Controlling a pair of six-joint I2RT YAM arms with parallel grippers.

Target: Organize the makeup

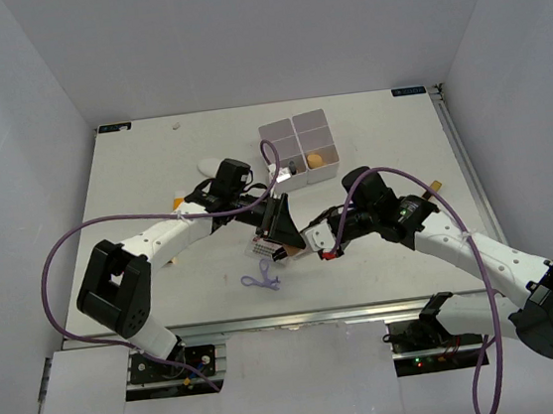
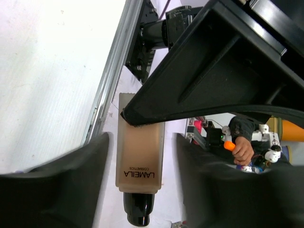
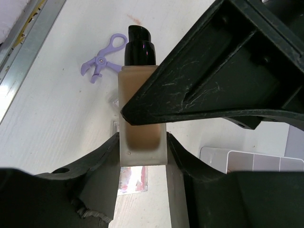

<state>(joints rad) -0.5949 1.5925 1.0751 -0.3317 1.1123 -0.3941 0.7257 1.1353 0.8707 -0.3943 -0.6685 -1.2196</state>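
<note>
My right gripper [image 3: 142, 142] is shut on the base of a tan foundation bottle [image 3: 141, 95] with a black cap, holding it above the table. My left gripper [image 2: 141, 147] is open around the same bottle [image 2: 140, 161], with a gap on each side. In the top view the two grippers meet mid-table, left [image 1: 281, 224] and right [image 1: 312, 238]. A purple tool [image 1: 260, 280] lies near the front and shows in the right wrist view [image 3: 102, 59]. A clear packet with pink-red print [image 3: 133, 178] lies under the bottle. An orange sponge [image 1: 316, 159] sits in the white box [image 1: 278, 132].
A white oval piece [image 1: 212, 163] lies left of the box. A small orange item [image 1: 437, 185] lies at the right, behind my right arm. The box corner [image 3: 251, 161] shows in the right wrist view. The table's front rail [image 2: 111, 71] is close.
</note>
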